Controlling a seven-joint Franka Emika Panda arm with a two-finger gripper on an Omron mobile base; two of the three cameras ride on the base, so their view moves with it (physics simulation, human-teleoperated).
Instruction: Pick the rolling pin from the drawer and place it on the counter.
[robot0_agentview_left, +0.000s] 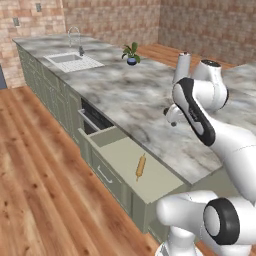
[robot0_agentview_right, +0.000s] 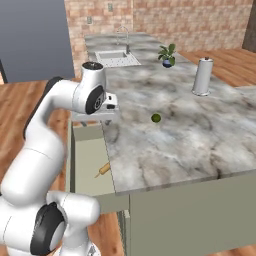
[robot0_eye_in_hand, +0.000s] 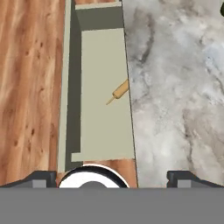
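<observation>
Inside beige drawer (robot0_agentview_left: 150, 172), tapered wooden rolling pin (robot0_agentview_left: 141, 166); above, spread gripper (robot0_eye_in_hand: 112, 177).

Light-brown rolling pin (robot0_agentview_left: 141, 166) lying diagonal in open sage-green drawer (robot0_agentview_left: 117, 186), partly under marble counter (robot0_agentview_left: 145, 100) edge

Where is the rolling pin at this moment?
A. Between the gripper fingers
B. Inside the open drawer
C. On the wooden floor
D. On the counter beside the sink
B: the rolling pin lies on the pale bottom of the open drawer, untouched.
</observation>
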